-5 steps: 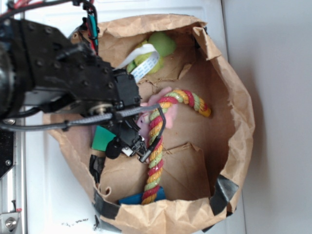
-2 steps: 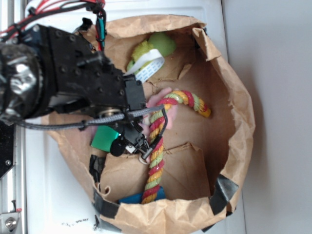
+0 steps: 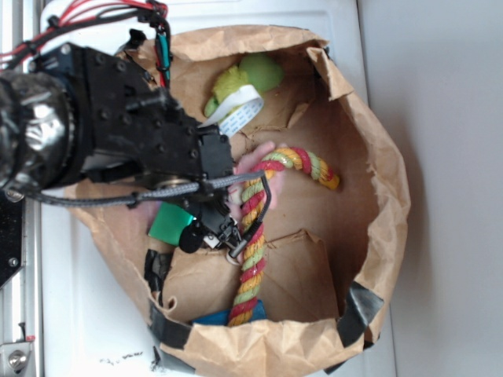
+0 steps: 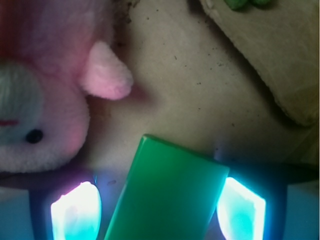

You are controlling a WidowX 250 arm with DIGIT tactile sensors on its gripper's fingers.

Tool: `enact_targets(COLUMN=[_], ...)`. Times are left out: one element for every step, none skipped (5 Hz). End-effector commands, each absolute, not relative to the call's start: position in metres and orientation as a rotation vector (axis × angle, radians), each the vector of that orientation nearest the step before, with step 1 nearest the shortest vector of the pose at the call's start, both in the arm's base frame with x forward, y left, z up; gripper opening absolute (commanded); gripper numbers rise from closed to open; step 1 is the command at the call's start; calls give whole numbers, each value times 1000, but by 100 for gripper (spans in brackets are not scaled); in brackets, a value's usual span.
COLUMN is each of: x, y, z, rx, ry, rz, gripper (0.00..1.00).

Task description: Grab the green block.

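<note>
Down inside the paper bag [image 3: 377, 196], the hand [image 4: 157, 207] sits spread apart around the green block [image 4: 167, 195], fingers not touching yet, and the block looks skewed, so closing could twist it out or snag the pink plush [image 4: 42, 100] just beside it.

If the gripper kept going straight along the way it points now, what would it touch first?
Most likely the flat, smooth green rectangular block: in the wrist view it lies between the open gripper's two fingertips, directly ahead. The pink plush toy sits off to one side. Depth is unclear.
</note>
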State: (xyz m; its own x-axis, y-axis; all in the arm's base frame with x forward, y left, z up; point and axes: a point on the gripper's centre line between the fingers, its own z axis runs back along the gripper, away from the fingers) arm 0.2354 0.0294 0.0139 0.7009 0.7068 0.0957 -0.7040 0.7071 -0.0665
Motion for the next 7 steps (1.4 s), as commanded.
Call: enact_targets(x=[234, 234, 233, 232, 230, 227, 217], y=[35, 34, 33, 35, 37, 40, 44], z=[15, 15, 17, 21, 31, 49, 95], rx=[-20, -18, -16, -13, -24, -33, -81], ry=[-114, -114, -123, -145, -163, -188, -204], rz=[767, 776, 777, 782, 794, 795, 753], gripper=[100, 0, 0, 0, 0, 0, 0])
